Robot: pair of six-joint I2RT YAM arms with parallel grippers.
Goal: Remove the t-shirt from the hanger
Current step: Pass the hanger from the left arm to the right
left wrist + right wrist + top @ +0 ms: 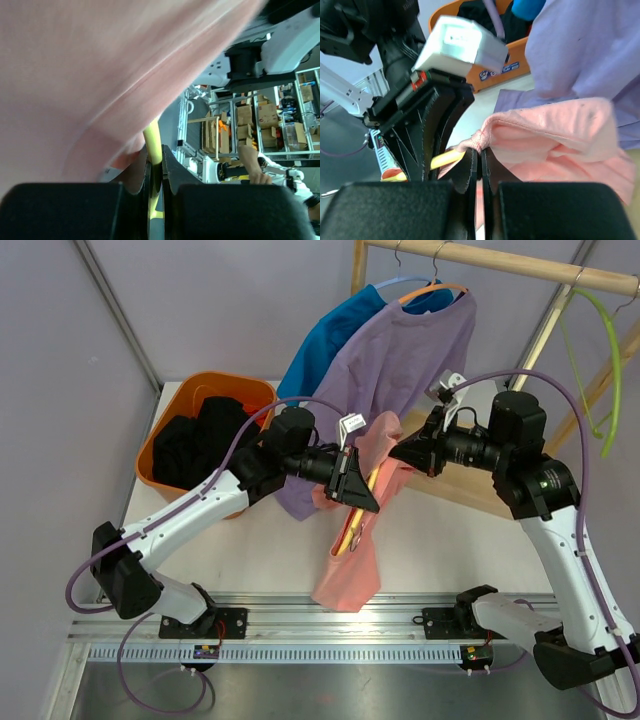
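Observation:
A pink t-shirt hangs on a yellow hanger held above the table's middle. My left gripper is shut on the hanger; in the left wrist view the yellow bar runs between its fingers, with pink cloth filling the upper left. My right gripper is shut on the pink t-shirt near its shoulder; in the right wrist view the bunched edge is pinched at its fingertips and the shirt spreads to the right. The hanger shows beside the left gripper.
A purple t-shirt and a blue one hang from a wooden rail at the back. An empty green hanger hangs at the right. An orange basket of black clothes stands at the back left.

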